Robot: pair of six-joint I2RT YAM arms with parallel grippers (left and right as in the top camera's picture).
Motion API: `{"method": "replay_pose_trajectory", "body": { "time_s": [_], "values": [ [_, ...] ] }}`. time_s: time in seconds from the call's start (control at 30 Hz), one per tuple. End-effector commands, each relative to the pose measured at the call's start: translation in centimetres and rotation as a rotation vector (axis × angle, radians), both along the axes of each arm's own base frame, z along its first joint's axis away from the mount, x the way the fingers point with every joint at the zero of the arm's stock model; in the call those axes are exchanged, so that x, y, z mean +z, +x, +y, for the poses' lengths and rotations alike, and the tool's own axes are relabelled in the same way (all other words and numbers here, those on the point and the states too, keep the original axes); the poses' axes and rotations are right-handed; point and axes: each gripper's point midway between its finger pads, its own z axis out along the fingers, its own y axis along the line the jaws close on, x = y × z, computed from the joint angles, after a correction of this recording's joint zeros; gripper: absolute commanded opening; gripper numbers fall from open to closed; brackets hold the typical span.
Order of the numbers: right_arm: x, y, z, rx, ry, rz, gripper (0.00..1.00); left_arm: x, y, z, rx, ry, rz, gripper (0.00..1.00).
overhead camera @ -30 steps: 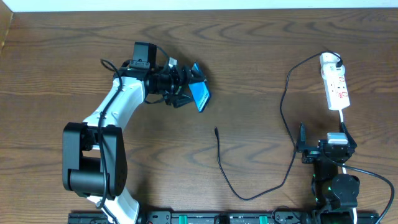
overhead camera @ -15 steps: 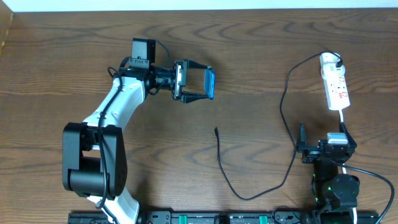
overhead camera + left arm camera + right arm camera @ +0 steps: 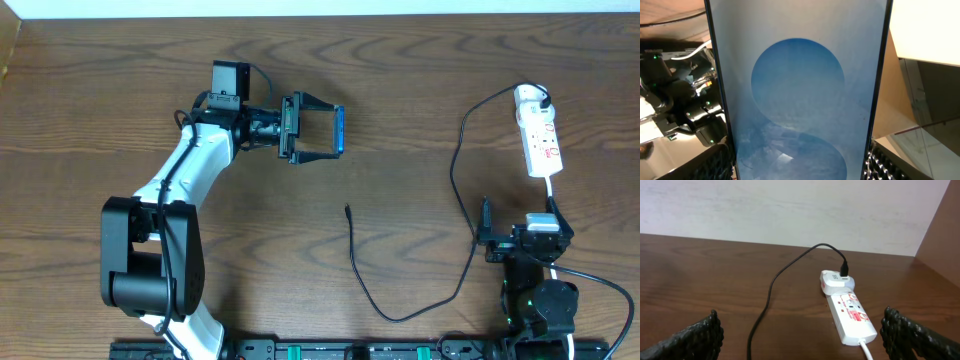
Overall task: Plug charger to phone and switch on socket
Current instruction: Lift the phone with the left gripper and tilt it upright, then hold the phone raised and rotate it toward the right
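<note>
Rolled since a second ago, the left fingers now carry the phone edge-on to the overhead camera instead of tilted with its blue face showing.

Those fingers pinch the phone across its long edges, above the table at centre-left; in the left wrist view its blue screen with a darker circle fills the frame. The right fingers are spread wide apart with nothing between them, low at the right, pointing toward the white socket strip at the far right. The black charger cable runs from a white adapter at the strip's far end in a long loop across the table, and its free tip lies near the middle, well apart from the phone.
</note>
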Motion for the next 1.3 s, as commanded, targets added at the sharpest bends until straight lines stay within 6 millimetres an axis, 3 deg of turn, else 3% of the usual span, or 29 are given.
{"method": "replay_pose_trajectory", "body": {
  "time_s": [0.0, 1.27],
  "values": [
    [-0.01, -0.04, -0.04, -0.003, -0.013, 0.000, 0.99, 1.95, -0.55, -0.03, -0.026, -0.042, -0.026, 0.07],
    [-0.02, -0.03, -0.04, -0.003, -0.013, 0.000, 0.99, 1.84, -0.47, -0.03, -0.023, -0.037, -0.042, 0.08]
  ]
}}
